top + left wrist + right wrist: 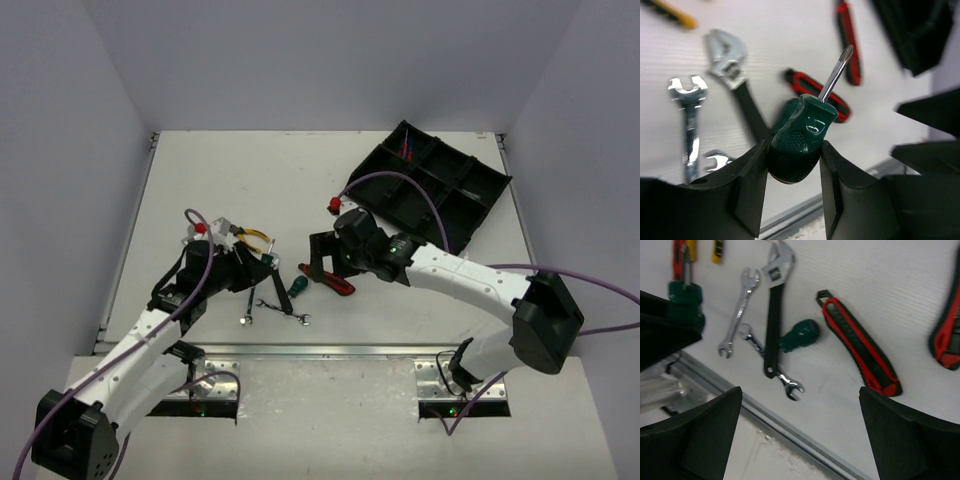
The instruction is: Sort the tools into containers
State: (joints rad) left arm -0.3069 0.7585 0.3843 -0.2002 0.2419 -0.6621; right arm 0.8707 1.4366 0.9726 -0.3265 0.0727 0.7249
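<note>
Green stubby screwdriver (801,134) with a steel Phillips tip gripped by the left end effector (793,150) above the white desk (780,45)
Right end effector (800,390) spread wide, holding nothing, over silver wrenches (738,315), a black-handled adjustable wrench (772,325) and red-black utility knives (860,352); black plastic organiser tray (480,185) lies far right.

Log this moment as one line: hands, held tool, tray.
left hand: shut on green screwdriver | right hand: open, above utility knife | tray: far right, no hand at it
</note>
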